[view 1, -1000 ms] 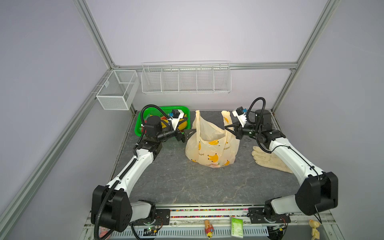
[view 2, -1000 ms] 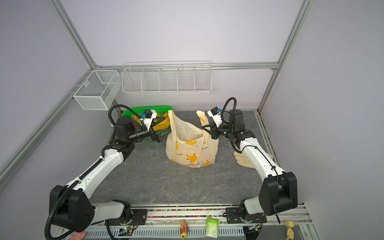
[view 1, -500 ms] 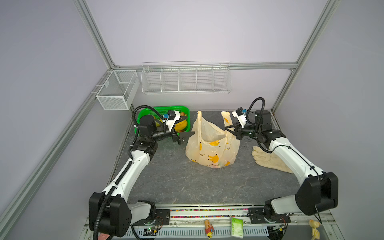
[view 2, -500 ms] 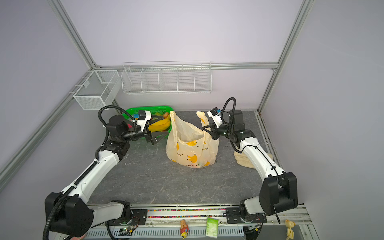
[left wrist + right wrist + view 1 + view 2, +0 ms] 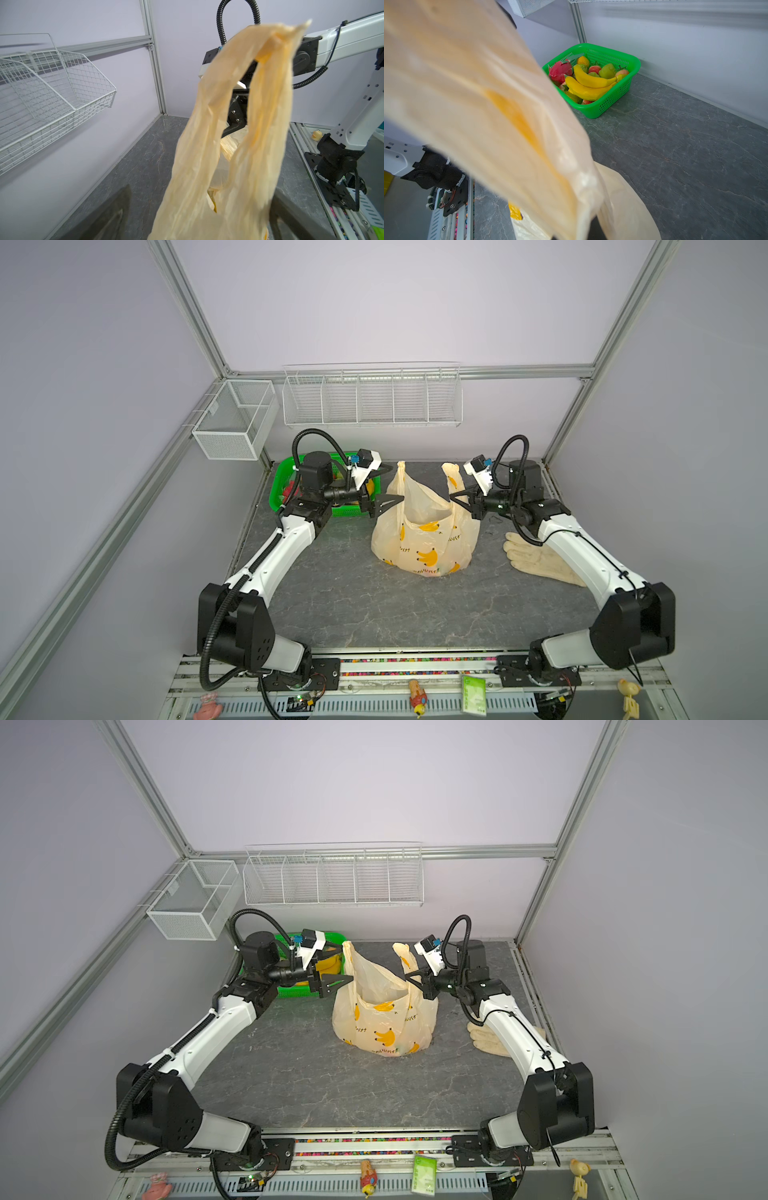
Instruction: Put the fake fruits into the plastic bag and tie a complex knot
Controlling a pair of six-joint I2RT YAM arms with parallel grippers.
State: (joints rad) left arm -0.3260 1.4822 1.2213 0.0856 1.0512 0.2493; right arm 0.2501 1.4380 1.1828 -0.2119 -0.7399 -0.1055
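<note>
We record bright, even, diffuse light from above; shadow beneath the plastic bag (image 5: 424,539) is faint. Both top views are sharp. Just ahead of the left pincer (image 5: 398,483) the bag reads soft, and that pincer's fingers (image 5: 108,216) are a dark blur. Pressed against the right pincer (image 5: 453,496), the bag is heavily defocused; the green basket (image 5: 612,62) well beyond it is crisp.

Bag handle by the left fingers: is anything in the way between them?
Nothing that I can see. The open left fingers are right at the near handle of the bag. In the left wrist view, that handle hangs between the two fingers with nothing in front of it.
</note>
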